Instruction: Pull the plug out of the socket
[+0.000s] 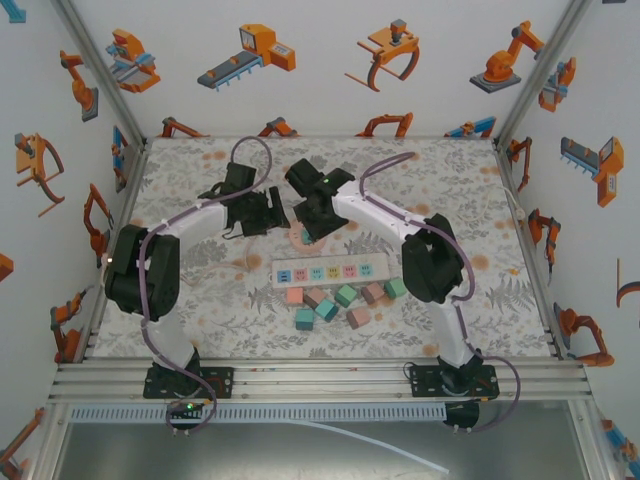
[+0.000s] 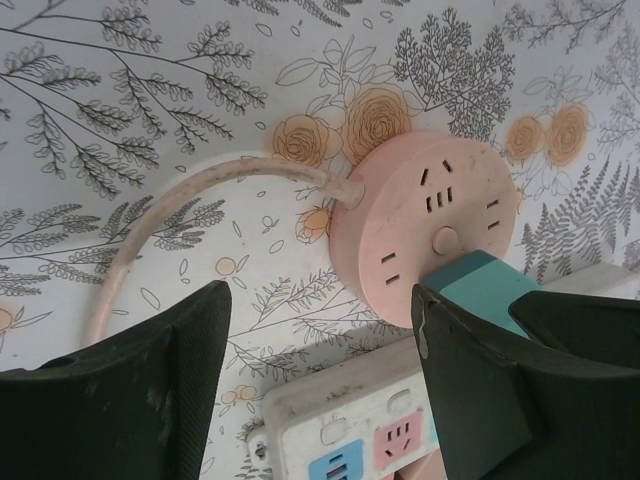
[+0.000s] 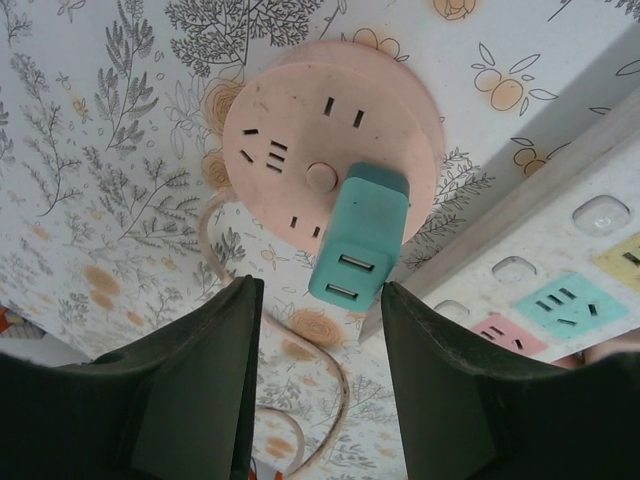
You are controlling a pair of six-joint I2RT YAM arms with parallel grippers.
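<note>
Teal plug (image 3: 360, 235) sits in the round pink socket (image 3: 290, 120), its tip between the parted fingers of the right gripper (image 3: 320, 300), not clamped. And the left gripper (image 2: 320, 300) is spread too, socket just beyond its fingertips.

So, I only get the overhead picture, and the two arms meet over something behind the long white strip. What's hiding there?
Observer: A round pink socket with a teal plug pushed into it.
Operator: Is a claw holding that plug?
Observer: Not yet. The right gripper is open, its fingers either side of the plug's tip.
Operator: And the other claw?
Observer: The left gripper is open too, over the socket's edge beside the plug.
</note>
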